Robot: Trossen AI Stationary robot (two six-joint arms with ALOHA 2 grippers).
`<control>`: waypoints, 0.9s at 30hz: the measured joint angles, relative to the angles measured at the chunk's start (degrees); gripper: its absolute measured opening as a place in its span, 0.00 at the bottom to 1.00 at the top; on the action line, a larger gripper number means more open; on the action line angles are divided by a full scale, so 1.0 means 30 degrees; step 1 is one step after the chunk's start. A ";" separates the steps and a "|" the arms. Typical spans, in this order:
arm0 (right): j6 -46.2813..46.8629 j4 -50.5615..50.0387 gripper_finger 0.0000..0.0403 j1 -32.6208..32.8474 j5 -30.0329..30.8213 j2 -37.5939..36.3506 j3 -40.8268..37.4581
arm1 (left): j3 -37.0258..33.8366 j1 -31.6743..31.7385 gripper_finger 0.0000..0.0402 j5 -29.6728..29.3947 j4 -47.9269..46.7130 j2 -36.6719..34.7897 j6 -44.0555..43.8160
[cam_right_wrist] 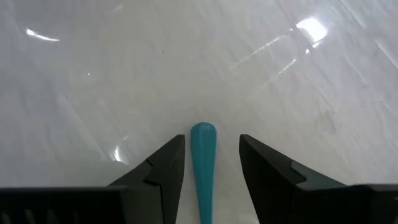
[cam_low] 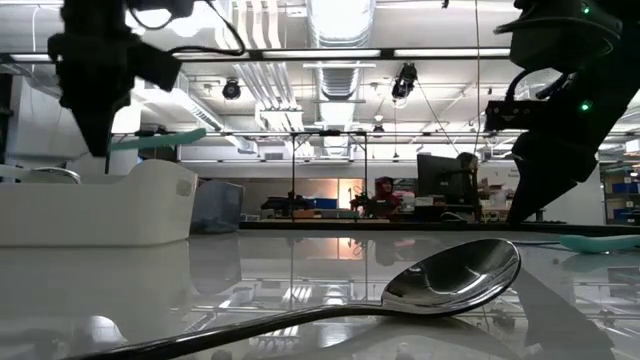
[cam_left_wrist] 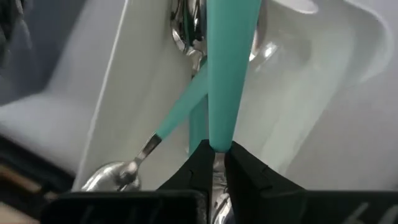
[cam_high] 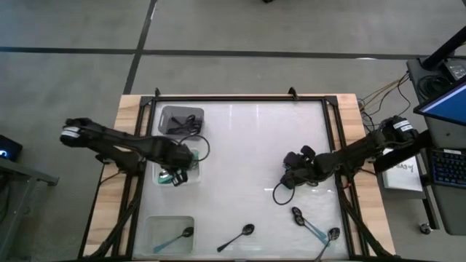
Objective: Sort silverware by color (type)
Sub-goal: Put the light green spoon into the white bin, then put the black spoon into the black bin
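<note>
presently, nearest the low camera, a silver spoon [cam_low: 440,285] lies on the table [cam_high: 247,167] at its front edge, bowl up and handle running off toward the camera; from above it sits between the clear bin [cam_high: 169,234], which holds a teal-handled spoon [cam_high: 175,239], and two more spoons [cam_high: 314,231] at the front right, one with a black bowl and teal handle, one with a silver bowl

further back, the right hand [cam_right_wrist: 211,163] hangs over the right half of the table with fingers apart; a teal spoon handle [cam_right_wrist: 203,168] shows between them without touching either finger [cam_right_wrist: 163,171]

on the left, the left hand [cam_left_wrist: 214,163] is over the white bin [cam_high: 177,173], fingers together and clamped on a teal-handled spoon [cam_left_wrist: 227,74] whose handle sticks out sideways above the bin; at least two other teal-handled spoons [cam_left_wrist: 177,115] with silver bowls lie inside

behind the white bin stands the grey bin [cam_high: 180,120] with dark spoons in it; their number cannot be told

beyond the table, the low view shows a room with a seated person [cam_low: 385,195] at a desk
</note>
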 joint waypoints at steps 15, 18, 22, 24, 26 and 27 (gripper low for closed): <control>0.0000 0.0073 0.36 0.0000 0.0003 0.0003 0.0256 | -0.3442 0.0019 0.21 -0.0038 0.1721 -0.2451 -0.2457; 0.0000 0.0088 0.36 0.0000 0.0007 0.0000 0.0256 | -0.2653 0.0019 0.23 0.0090 0.2092 -0.2265 -0.2092; 0.0000 0.0111 0.36 0.0000 0.0007 0.0000 0.0256 | -0.0737 -0.0099 0.24 0.0093 0.3330 -0.1931 -0.1274; 0.0000 0.0117 0.36 0.0000 0.0007 0.0000 0.0256 | 0.0321 -0.0264 0.23 0.0093 0.4408 -0.1625 -0.0731; 0.0000 0.0117 0.36 0.0000 0.0007 0.0000 0.0253 | 0.1244 -0.0486 0.23 -0.0078 0.5791 -0.1132 -0.0309; 0.0000 0.0117 0.36 0.0003 0.0007 0.0000 0.0249 | 0.1557 -0.0635 0.23 -0.0405 0.6585 -0.0824 -0.0127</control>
